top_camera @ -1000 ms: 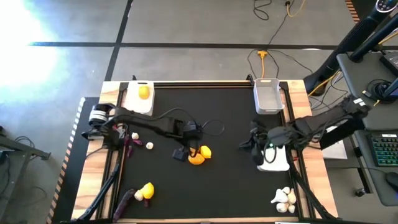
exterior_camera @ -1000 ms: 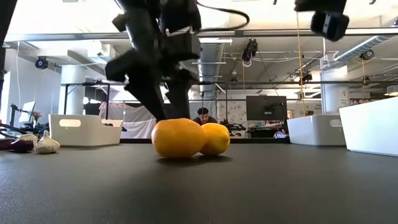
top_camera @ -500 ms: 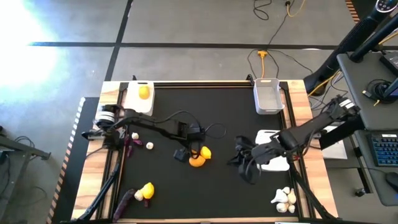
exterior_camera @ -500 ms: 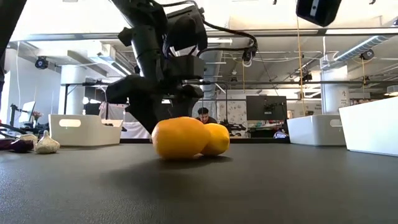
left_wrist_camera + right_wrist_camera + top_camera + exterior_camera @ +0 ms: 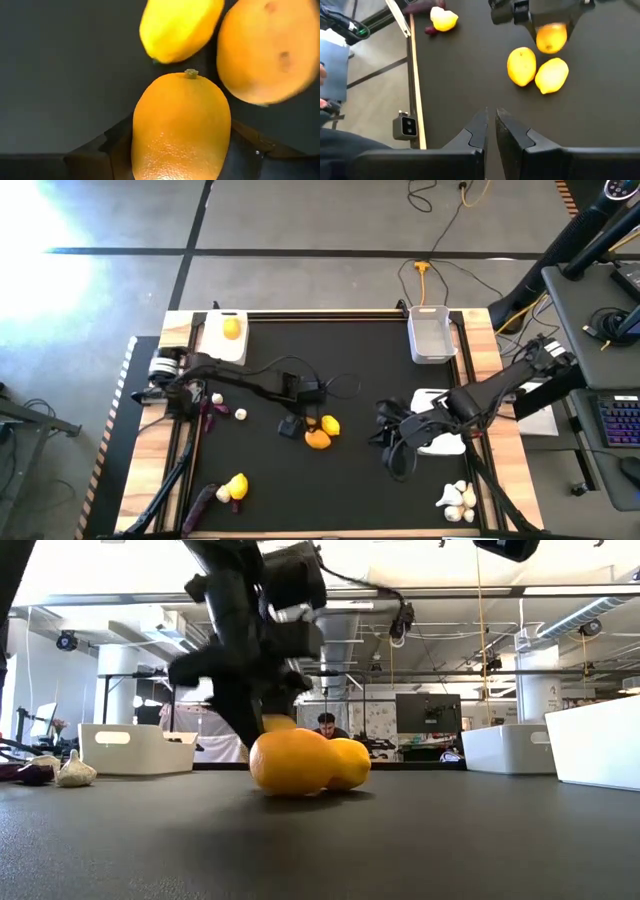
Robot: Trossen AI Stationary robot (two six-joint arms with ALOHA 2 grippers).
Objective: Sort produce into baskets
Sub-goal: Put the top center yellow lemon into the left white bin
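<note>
Three yellow-to-orange fruits lie together mid-table. My left gripper [image 5: 293,423] stands over one orange fruit [image 5: 180,130] and is shut on it; in the high view the gripper hides that fruit. Beside it lie an orange fruit [image 5: 317,439] and a yellow one [image 5: 330,424]. My right gripper [image 5: 491,117] hangs shut above the mat to their right [image 5: 394,460] and holds nothing. One basket [image 5: 212,346] at the far left holds a yellow fruit [image 5: 232,329]. A second basket [image 5: 430,348] stands at the far right. A third [image 5: 446,443] lies partly under the right arm. My left gripper pinches the orange fruit by its two long sides [image 5: 142,145], one finger [image 5: 112,150] on each side. The fingers come from above, slanting down, and lie along the fruit. Its stem end [image 5: 190,74] points away from the gripper. Whether the fruit rests on the mat I cannot tell.
Garlic bulbs [image 5: 456,498] lie at the near right corner, and two more [image 5: 240,413] sit at the left beside a purple eggplant piece [image 5: 208,416]. A yellow fruit [image 5: 237,485] and another eggplant piece [image 5: 204,502] lie near left. Cables trail from the left arm.
My right gripper has swung away from the right basket toward the table's middle and near edge, staying shut. My left gripper has stayed over the fruit cluster, and its fingers have drawn in on the orange fruit.
</note>
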